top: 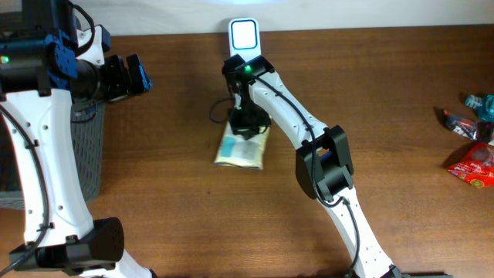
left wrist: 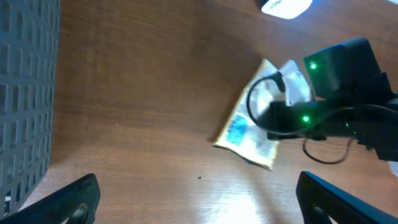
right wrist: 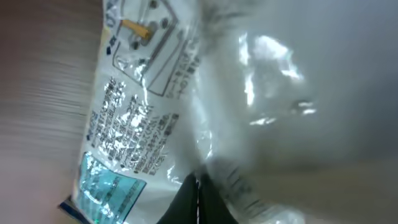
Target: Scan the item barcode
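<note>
Packet (top: 241,151): clear crinkly plastic, pale printed label, teal patch, lying flat mid-tabletop (top: 401,85). Right gripper (top: 245,123) jaws pinched together on its face. Scanner (top: 244,35) at 12 o'clock. Left gripper (top: 139,75) at 10 o'clock, jaws wide apart.

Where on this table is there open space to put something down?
Widest bare wood lies between the right arm and the snack wrappers at the right edge. Another free patch sits between the basket and the packet. Crowded: the middle back, where the right gripper grips the packet near the scanner.
</note>
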### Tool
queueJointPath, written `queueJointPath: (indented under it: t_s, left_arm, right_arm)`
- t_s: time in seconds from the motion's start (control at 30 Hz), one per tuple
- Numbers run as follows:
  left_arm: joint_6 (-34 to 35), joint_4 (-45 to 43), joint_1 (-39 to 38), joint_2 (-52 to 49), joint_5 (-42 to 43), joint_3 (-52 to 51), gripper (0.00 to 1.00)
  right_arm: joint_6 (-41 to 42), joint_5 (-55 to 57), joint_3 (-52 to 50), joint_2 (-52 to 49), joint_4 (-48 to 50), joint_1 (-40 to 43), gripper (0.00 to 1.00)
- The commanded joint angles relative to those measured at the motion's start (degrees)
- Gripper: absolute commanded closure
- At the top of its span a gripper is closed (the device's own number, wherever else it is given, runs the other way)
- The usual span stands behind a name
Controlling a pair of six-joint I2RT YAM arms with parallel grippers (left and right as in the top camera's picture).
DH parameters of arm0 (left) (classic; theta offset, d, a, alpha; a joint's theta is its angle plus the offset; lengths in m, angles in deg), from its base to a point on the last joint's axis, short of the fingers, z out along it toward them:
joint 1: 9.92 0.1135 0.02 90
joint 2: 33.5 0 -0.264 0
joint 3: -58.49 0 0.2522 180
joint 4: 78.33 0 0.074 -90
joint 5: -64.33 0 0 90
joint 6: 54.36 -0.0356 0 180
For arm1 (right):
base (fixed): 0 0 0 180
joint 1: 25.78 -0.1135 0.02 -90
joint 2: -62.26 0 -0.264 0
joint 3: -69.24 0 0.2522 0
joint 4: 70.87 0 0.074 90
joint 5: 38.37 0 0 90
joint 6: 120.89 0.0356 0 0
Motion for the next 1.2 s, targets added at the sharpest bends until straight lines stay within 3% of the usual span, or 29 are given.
queueJointPath:
  t_s: [0.0,0.07,0.17,0.2,0.37,0.4,0.43,0.5,0.53,0.6,0.67,0.7,0.73,0.77,0.8,0.83,0.93,0.97,1.03,1.17]
  left_arm:
    - [0.5,0.1,-0.1,0.6,0.0,0.3,0.01]
    - [0.5,0.0,-0.1,0.6,0.0,0.3,0.01]
    - [0.5,0.1,-0.1,0.6,0.0,0.3,0.01]
    - [0.5,0.0,-0.1,0.6,0.0,0.3,0.01]
    - [1.6,-0.1,-0.1,0.6,1.3,0.3,0.01]
    - [2.9,0.0,-0.1,0.6,3.0,0.3,0.01]
    - [3.3,0.0,-0.1,0.6,4.1,0.3,0.01]
    - [3.3,-0.2,-0.1,0.6,4.1,0.3,0.01]
    - [3.3,-1.0,-0.1,0.6,5.5,0.3,0.01]
    - [3.3,-1.2,-0.1,0.6,7.1,0.3,0.01]
    - [4.0,-3.3,-0.3,0.3,7.4,0.0,0.01]
    - [4.0,-3.0,-1.2,0.1,7.3,-1.0,0.04]
    - [3.9,-2.7,-2.5,0.0,6.3,-2.6,0.25]
    - [3.9,-2.6,-3.9,0.0,4.7,-4.7,0.51]
    - [3.9,-2.8,-5.5,0.0,3.4,-7.2,0.69]
    - [4.0,-3.8,-7.2,0.0,3.3,-10.3,0.96]
    - [8.2,-14.7,-14.0,0.0,7.6,-25.8,1.0]
    - [10.3,-23.4,-17.0,-0.1,12.0,-33.6,1.0]
    - [14.0,-32.3,-19.8,-0.1,15.4,-41.4,1.0]
    - [24.8,-56.1,-26.0,-0.2,15.9,-59.1,1.0]
  right_arm:
    - [1.4,16.3,-0.9,6.6,-2.8,0.5,0.91]
    - [-2.1,19.1,-0.9,10.3,-2.6,1.7,0.6]
    - [-6.6,19.2,-0.9,12.4,-2.2,5.4,0.5]
    - [-6.8,18.4,-0.9,12.4,-2.2,7.1,0.35]
    - [-10.7,5.9,-0.9,12.4,-0.3,16.8,0.31]
    - [-10.7,3.9,-0.9,12.4,-0.1,18.5,0.26]
    - [-10.7,1.8,-0.9,12.4,-0.3,19.9,0.14]
    - [-14.9,-3.3,-0.9,12.4,-0.5,21.6,0.1]
    - [-18.9,-6.6,-0.9,12.4,-0.5,21.9,0.11]
    - [-26.2,-13.3,-0.9,12.4,-0.4,21.7,0.25]
    - [-27.2,-12.5,-0.9,12.4,0.4,20.7,0.48]
    - [-27.2,-11.9,-0.9,12.3,0.8,20.2,0.65]
    - [-27.2,-11.9,-0.9,12.3,0.9,20.0,0.75]
    - [-27.2,-11.9,-0.9,12.3,0.9,19.9,0.78]
    - [-27.2,-11.9,-0.9,12.3,0.9,19.9,0.87]
    - [-27.2,-12.2,-0.9,12.0,1.0,19.9,0.95]
    - [-27.2,-14.9,-0.9,10.7,1.0,19.5,0.96]
    - [-27.2,-15.2,-0.9,9.8,1.1,19.2,0.96]
    - [-27.2,-15.4,-0.9,8.9,1.7,18.6,0.96]
    - [-27.2,-17.9,-0.9,5.2,3.4,16.9,0.96]
